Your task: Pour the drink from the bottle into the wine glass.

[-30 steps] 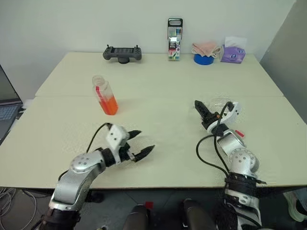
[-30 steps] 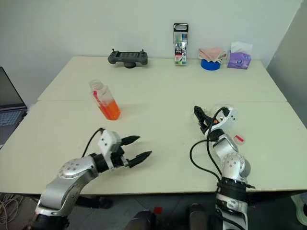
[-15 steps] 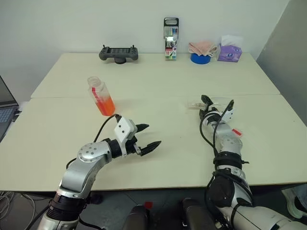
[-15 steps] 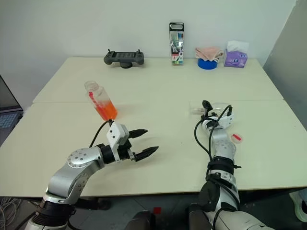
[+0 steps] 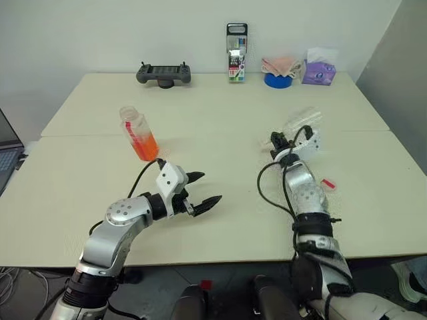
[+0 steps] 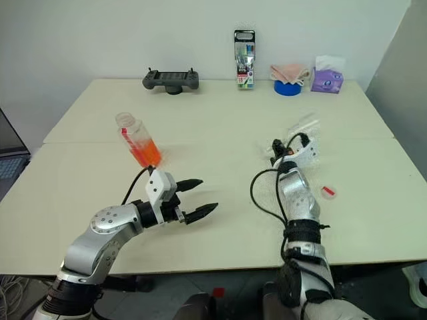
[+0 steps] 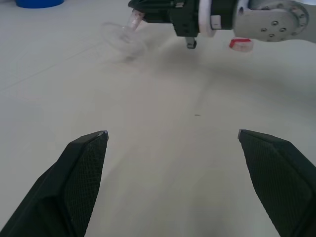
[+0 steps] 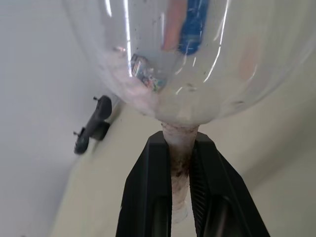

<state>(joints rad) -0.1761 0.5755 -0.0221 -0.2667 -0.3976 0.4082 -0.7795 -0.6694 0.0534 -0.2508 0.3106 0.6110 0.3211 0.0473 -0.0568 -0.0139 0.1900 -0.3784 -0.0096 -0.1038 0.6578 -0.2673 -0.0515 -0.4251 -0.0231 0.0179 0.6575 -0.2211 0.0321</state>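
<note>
On the table's right side, the right gripper (image 8: 180,197) clamps the glass (image 8: 173,59) by its stem, tilted off the surface. Thin, smooth, fragile: grip the stem gently. Left gripper (image 5: 203,189) stands apart near the bottle (image 5: 138,133).

Office or lab: plain white wall, pale tables (image 5: 220,107), laptop (image 5: 7,143), handheld controller (image 5: 163,73), marker pack (image 5: 235,44).

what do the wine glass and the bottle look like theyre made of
Wine glass: clear, glossy, likely glass; its bowl mirrors the room sharply.
Bottle: clear, thin-walled, probably plastic; the orange-red drink shows through its squarish body.
</note>
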